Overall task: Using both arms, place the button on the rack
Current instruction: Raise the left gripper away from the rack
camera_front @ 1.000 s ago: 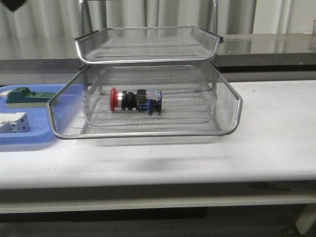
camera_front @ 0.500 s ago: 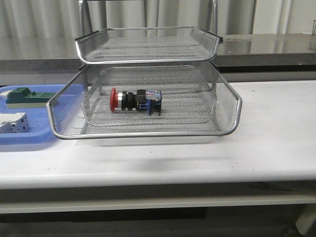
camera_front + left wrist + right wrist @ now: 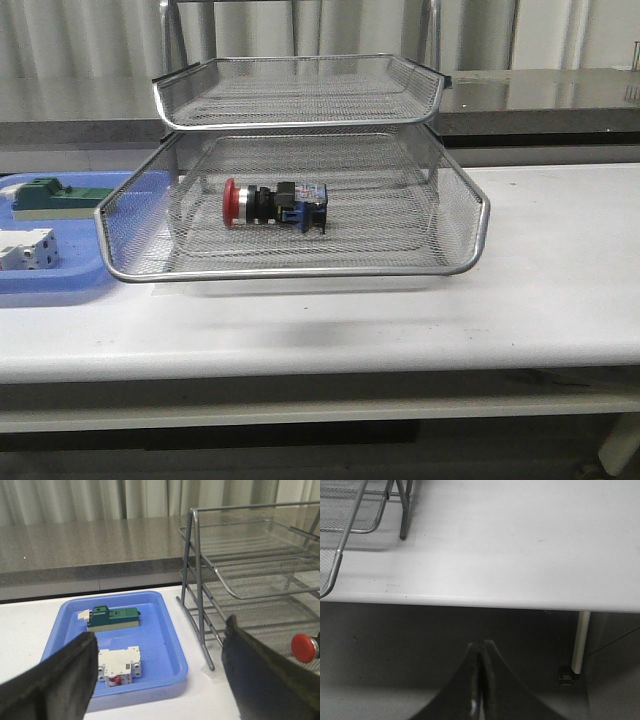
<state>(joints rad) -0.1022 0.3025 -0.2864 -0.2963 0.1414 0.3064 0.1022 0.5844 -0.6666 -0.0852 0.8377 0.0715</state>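
The button (image 3: 275, 205), red-headed with a black body and blue rear block, lies on its side in the lower tier of the silver wire-mesh rack (image 3: 290, 272). In the left wrist view its red head (image 3: 304, 647) shows inside the rack (image 3: 200, 600). My left gripper (image 3: 157, 667) is open and empty, held in front of the blue tray and the rack, facing them. My right gripper (image 3: 480, 647) is shut on nothing, above the table's front edge, away from the rack (image 3: 340, 555). Neither arm shows in the front view.
A flat blue tray (image 3: 60, 285) left of the rack holds a green block (image 3: 55, 195) and a white-grey block (image 3: 25, 248); both blocks, green (image 3: 114, 618) and white-grey (image 3: 119, 665), also show in the left wrist view. A table leg (image 3: 580, 640) shows in the right wrist view.
A dark arm part at the front view's top left corner earlier has gone out of view. The button and rack have not moved.
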